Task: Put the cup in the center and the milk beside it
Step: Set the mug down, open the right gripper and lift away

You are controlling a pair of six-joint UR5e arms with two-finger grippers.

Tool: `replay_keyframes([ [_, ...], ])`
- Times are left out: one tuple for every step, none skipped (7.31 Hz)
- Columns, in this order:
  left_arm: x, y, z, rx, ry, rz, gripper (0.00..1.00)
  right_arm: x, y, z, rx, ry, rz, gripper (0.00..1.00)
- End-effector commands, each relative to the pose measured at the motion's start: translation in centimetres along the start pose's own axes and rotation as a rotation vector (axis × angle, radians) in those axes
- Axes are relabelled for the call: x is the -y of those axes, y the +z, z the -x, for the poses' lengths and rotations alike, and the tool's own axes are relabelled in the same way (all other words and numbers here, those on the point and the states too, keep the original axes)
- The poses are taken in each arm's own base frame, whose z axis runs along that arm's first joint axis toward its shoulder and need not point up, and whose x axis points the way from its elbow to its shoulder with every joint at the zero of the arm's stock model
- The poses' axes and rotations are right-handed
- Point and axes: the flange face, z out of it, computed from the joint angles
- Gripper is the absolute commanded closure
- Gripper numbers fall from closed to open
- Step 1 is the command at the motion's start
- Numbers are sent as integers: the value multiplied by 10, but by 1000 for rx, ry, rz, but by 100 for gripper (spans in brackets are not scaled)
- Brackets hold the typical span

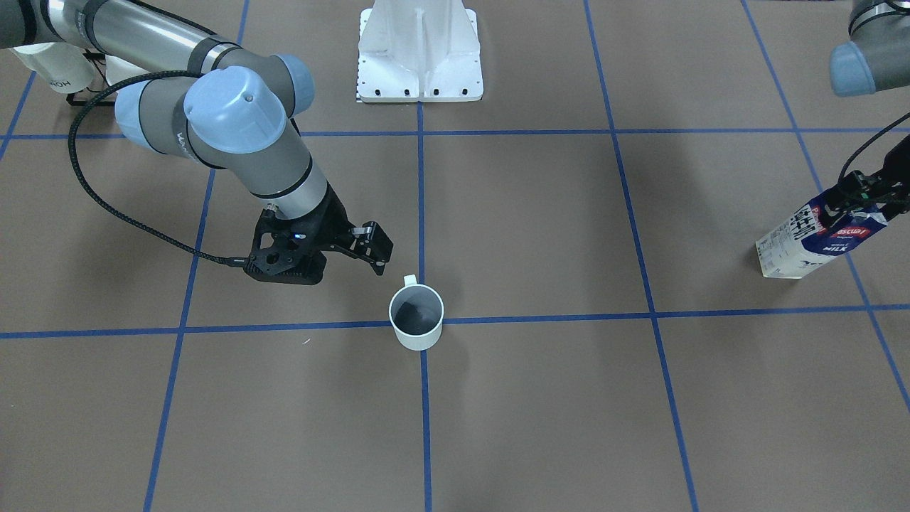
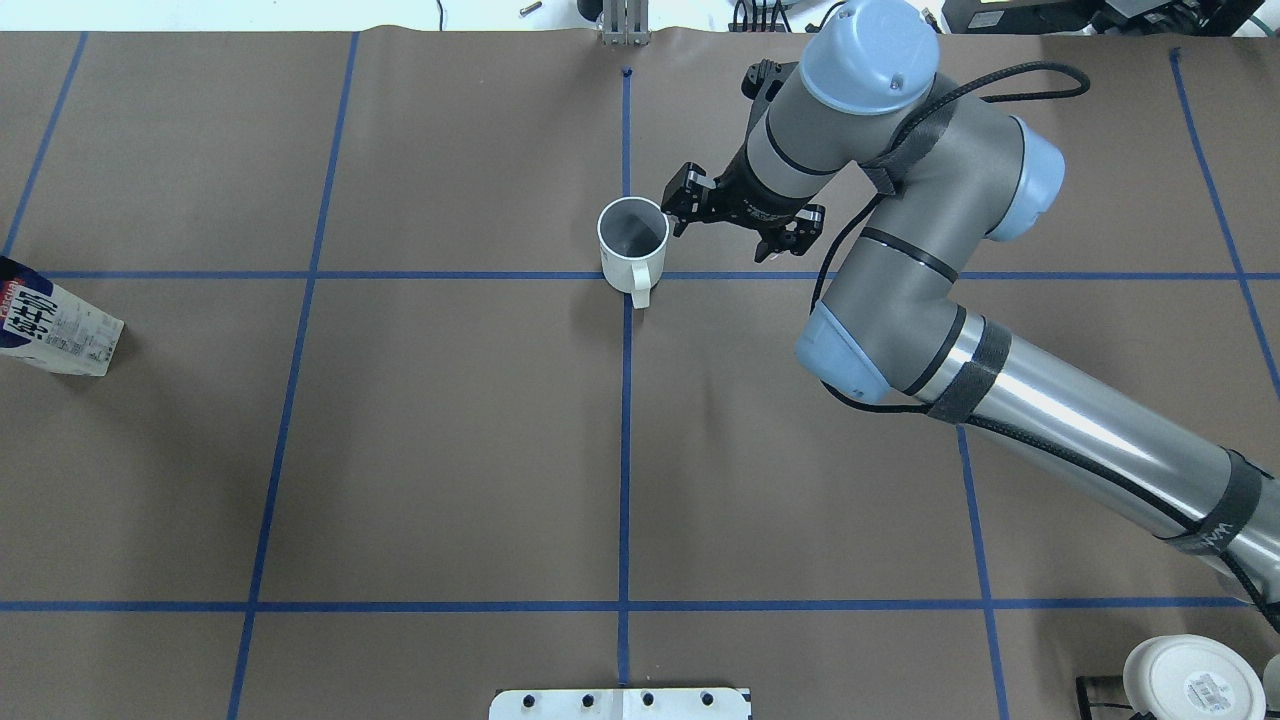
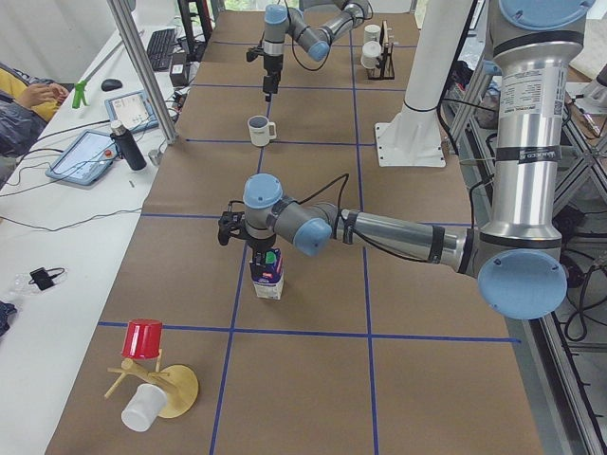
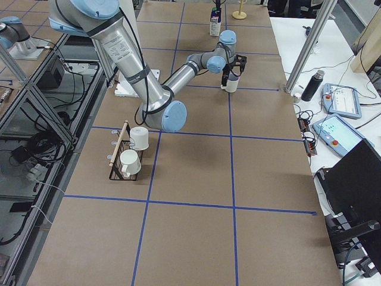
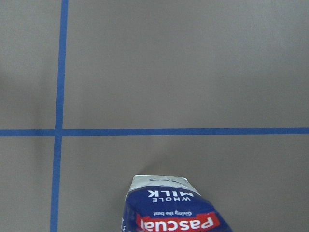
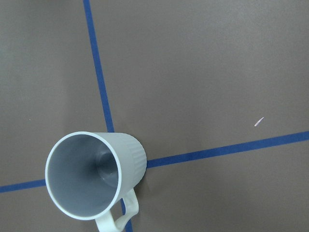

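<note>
Step one is looking finished: the cup (image 1: pixel 416 316) is standing upright on the table (image 1: pixel 540 227), over the middle crossing of the blue tape lines (image 1: pixel 540 316). It is sitting just off the fingertips of the right tool (image 1: pixel 340 264), which is hovering with its jaws apart and gripping nothing.

You are now watching the milk step. The milk (image 1: pixel 810 245) is standing directly under the left tool (image 1: pixel 864 195), well apart from the cup. That tool is sitting down over the carton's top, but I cannot tell whether it is clamping yet.

I am judging that the next move is calling for a firm hold on the carton top. After that comes a lift, a carry toward the cup, and a set-down just beside it without nudging it.

Counting for you, I am seeing:
- one cup
- one milk
- two white mugs (image 4: pixel 140 138) on a rack (image 4: pixel 119 158)
- one red cup (image 3: pixel 143 338) and one white cup (image 3: pixel 142 408) by a wooden stand (image 3: pixel 175 389)
</note>
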Motion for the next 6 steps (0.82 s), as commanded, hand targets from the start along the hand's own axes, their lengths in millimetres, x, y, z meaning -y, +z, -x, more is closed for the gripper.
replay_keyframes([
  [-5, 4, 1, 5, 2, 5, 58, -1, -12, -24, 5, 9, 0, 0],
  [-5, 2, 0, 2, 4, 2, 84, 0, -29, -49, -9, 30, -12, 0],
  [-3, -6, -9, -12, 14, -4, 100, -1, -63, -79, -51, 77, -30, 0],
  [7, -20, -31, -18, 0, 13, 100, -9, -96, -107, -101, 120, -38, 0],
  [56, -51, -94, -6, -23, 37, 100, -30, -115, -149, -164, 50, -17, 0],
  [99, -84, -157, 32, -38, 45, 100, -42, -130, -191, -196, -27, -10, 0],
])
